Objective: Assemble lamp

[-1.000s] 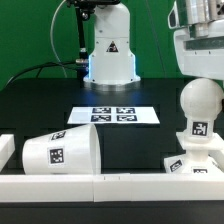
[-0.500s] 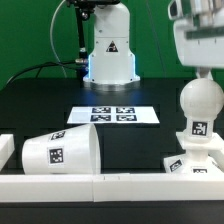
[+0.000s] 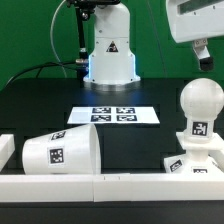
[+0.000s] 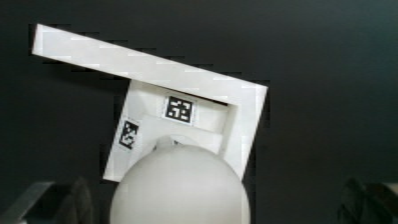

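Observation:
The white bulb point(image 3: 199, 105) stands upright in the wedge-like base point(image 3: 188, 164) at the exterior view's right, a tag on its neck. My gripper point(image 3: 204, 52) hangs above the bulb, open and empty, clear of its head. In the wrist view the bulb's round head point(image 4: 175, 185) fills the space between my dark fingers point(image 4: 39, 203), which stand wide apart, with the tagged base point(image 4: 192, 92) beneath it. The large tapered shade point(image 3: 60, 150) lies on its side at the front left, tag facing forward.
The marker board point(image 3: 113, 115) lies flat at the table's middle. The arm's white pedestal point(image 3: 110, 55) stands behind it. A white rail point(image 3: 100, 187) runs along the front edge, with a white block point(image 3: 5, 148) at the far left.
My gripper has risen from around the bulb's head to well above it. The bulb stays standing in the base. The shade has not moved.

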Robot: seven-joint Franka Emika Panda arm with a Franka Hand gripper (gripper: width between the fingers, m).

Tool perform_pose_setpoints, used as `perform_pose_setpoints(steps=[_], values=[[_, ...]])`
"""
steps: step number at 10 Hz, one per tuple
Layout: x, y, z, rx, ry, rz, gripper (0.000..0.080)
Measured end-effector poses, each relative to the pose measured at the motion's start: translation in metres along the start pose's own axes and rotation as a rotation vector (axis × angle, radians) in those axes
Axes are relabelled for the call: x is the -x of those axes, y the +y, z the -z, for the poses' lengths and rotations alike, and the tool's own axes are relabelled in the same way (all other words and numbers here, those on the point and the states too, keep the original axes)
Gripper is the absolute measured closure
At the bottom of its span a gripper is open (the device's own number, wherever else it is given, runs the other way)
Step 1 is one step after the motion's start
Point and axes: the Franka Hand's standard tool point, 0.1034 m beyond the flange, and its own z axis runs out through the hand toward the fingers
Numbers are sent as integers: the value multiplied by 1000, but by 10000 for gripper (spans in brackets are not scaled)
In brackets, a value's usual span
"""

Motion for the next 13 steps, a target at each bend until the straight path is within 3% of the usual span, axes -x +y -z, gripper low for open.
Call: perform_pose_setpoints(steps=[2,4,5,6,7,9,11,12,13], values=[[-4,1,2,-4,0,30,100],[-39,15,26,-56,-17,88,100],[-53,17,30,-76,-22,94,100],[-69,19,32,-122,-27,86,100],[-76,24,30,-136,-31,63,100],[-71,23,29,-132,-31,72,100],[-76,24,29,-137,-29,74,100],[-97,31,31,-195,-43,79,100],[-123,42,34,-225,-69,54,100]])
